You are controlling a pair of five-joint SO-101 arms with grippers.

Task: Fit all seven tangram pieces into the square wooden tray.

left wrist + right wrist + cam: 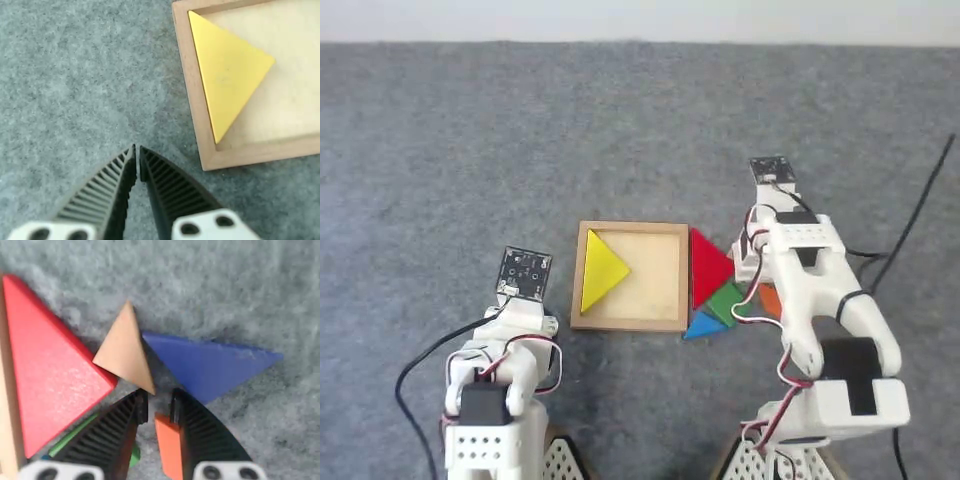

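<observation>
Left gripper [136, 150]: pressed together, empty, low over the tabletop [470, 150] just outside the tray's near left corner.
Right gripper [157, 402]: narrowly parted, pinching nothing as far as can be told; poised over the loose pieces, tips beside the tan triangle's point, above the orange piece glimpsed through the gap.
Loose pieces: huddled on the tabletop along the tray's right side. Small blue triangle [703, 325] nearest, by the tray's near right corner. Next, green piece [725, 302] and orange piece [169, 445]. Then red triangle [710, 265], flat against the tray's right wall. Tan triangle [125, 352] touching the red one's edge. Dark blue triangle [205, 365] just beside the tan one.
Square wooden tray [632, 322]: middle of the tabletop, lying flat.
Yellow triangle [602, 270]: already inside, long edge along the left wall, with bare floor beside it.
Handling: probably light, rigid painted wood. Thin and smooth-faced, so apt to slide or spin under a nudge. Not fragile.
Hold: best across a narrow span, edge to edge near a corner. Easiest on the tan and dark blue triangles, freer on their far sides. Awkward on the packed green and small blue ones.
Surface: grey, felt-like nap. Likely decent friction, slightly soft, with little clearance under thin edges.
Room: pale strip beyond the far edge, and a black cable [920, 210] trailing toward the right edge.
</observation>
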